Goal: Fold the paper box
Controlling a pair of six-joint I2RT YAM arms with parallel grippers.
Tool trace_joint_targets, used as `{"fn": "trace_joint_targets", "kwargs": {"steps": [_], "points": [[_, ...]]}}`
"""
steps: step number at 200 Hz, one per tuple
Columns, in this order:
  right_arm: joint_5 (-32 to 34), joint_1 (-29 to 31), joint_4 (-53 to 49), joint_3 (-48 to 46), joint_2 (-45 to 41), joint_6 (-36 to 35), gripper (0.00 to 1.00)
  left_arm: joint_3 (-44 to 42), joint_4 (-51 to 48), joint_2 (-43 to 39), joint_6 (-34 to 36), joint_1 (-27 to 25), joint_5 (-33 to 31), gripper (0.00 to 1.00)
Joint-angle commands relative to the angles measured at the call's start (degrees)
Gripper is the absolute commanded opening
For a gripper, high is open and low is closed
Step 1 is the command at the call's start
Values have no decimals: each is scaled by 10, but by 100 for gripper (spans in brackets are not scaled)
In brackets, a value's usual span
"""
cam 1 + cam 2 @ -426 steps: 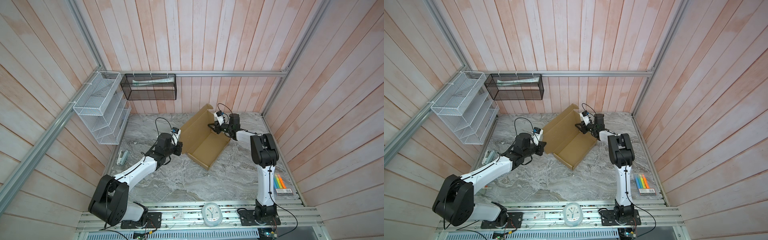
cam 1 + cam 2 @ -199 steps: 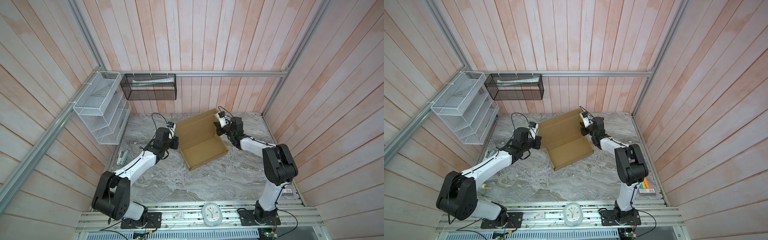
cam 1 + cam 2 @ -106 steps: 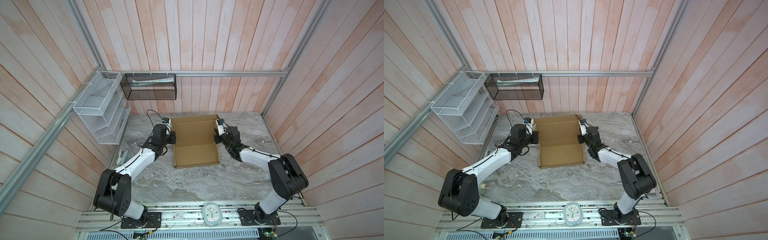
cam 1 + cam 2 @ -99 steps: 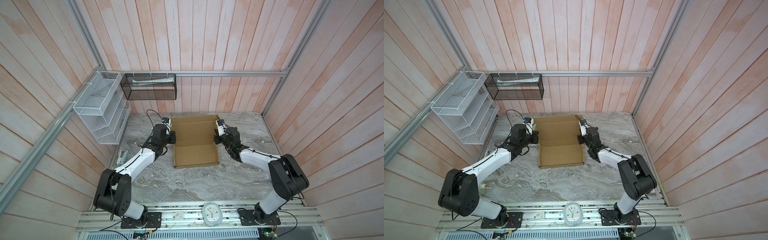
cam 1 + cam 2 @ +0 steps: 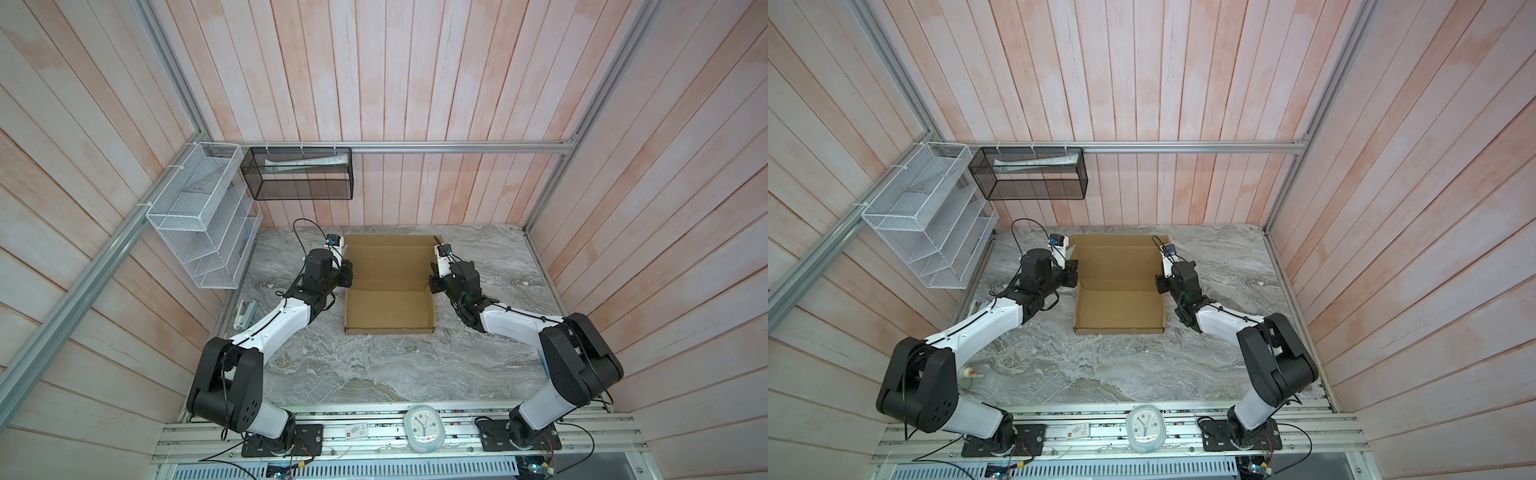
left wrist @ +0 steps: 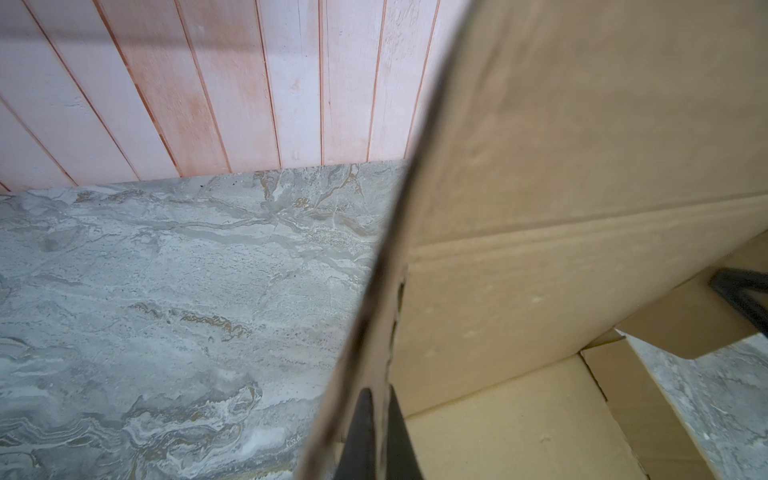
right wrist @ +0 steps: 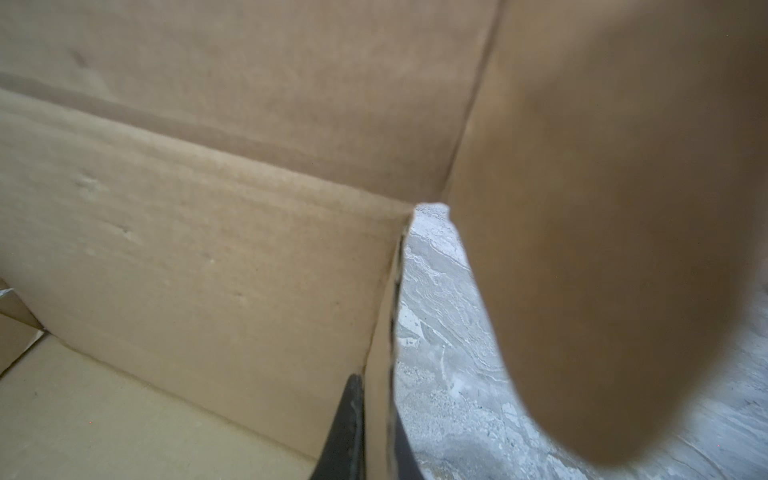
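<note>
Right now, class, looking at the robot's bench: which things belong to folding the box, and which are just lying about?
In the job: paper box, its two sides pinched by the left gripper and right gripper.
Lying about: white wire rack, black mesh basket, clock.

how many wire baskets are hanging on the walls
2: a white wire rack on the left side wall, and a black mesh basket beside it on the back wall. None looks hidden.

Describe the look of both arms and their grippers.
Both arms match: the left arm and right arm have white links between bulky black joints, with thin black cables along them. The left gripper and right gripper have slim black fingers.
</note>
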Motion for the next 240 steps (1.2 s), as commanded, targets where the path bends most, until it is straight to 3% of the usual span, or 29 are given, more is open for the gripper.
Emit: {"fn": "trace_joint_targets", "kwargs": {"steps": [1,94,165,209,240], "points": [[-12,15,-16,17,-14,-8,11,-11,49,-5,20,-11,35,3],[-1,-1,-26,45,-29,-26,16,-30,61,-9,42,-7,33,2],[-28,-34,-9,57,-15,-25,20,-36,64,-6,51,1,47,0],[-65,-55,1,57,-5,-16,19,-32,62,2,55,5,57,0],[-77,-56,7,55,-2,-14,11,-27,57,8,53,6,54,0]]}}
